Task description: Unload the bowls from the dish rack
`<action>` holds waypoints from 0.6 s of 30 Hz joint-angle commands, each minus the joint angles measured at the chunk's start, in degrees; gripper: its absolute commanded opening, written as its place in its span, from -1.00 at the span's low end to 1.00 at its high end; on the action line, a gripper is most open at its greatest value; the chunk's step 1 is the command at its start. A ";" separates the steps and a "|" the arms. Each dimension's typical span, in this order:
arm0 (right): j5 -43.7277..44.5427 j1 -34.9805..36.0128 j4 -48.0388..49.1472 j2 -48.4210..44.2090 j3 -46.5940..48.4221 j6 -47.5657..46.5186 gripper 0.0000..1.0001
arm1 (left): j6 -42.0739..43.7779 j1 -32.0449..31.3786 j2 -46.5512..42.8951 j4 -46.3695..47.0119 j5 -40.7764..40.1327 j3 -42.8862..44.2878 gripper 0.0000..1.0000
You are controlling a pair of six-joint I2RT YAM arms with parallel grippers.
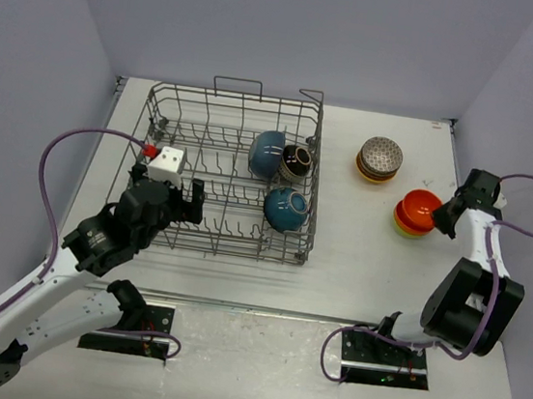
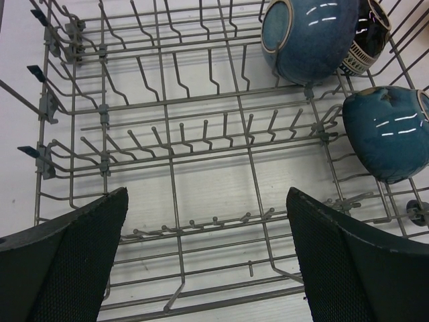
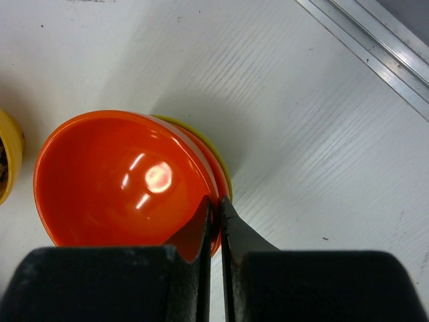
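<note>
The grey wire dish rack (image 1: 221, 250) holds two dark blue bowls (image 1: 265, 153) (image 1: 286, 209) and a black patterned bowl (image 1: 297, 162) at its right end. My left gripper (image 1: 193, 202) is open and empty over the rack's near left part; in the left wrist view its fingers (image 2: 80, 261) frame bare rack wires (image 2: 174, 194), with the blue bowls (image 2: 305, 37) (image 2: 392, 131) to the far right. My right gripper (image 1: 442, 217) is shut on the rim of the orange-red bowl (image 3: 120, 178), which tops a stack on the table with a yellow bowl (image 3: 226, 173) beneath.
A second stack, topped by a grey patterned bowl (image 1: 379, 159), stands on the table between the rack and the orange stack; its yellow edge (image 3: 10, 147) shows in the right wrist view. A white and red part (image 1: 162, 160) is mounted on my left gripper, above the rack's left side. A metal rail (image 3: 375, 47) edges the table.
</note>
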 commanded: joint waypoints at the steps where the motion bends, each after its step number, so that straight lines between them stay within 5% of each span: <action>1: 3.04 1.01 1.50 -3.50 0.45 -0.88 -1.00 | 1.06 -0.08 0.31 2.89 0.36 0.00 1.00; 18: 4.53 2.42 1.23 -4.13 -2.19 -0.70 -1.00 | 0.97 0.10 0.05 2.54 0.98 -0.26 1.00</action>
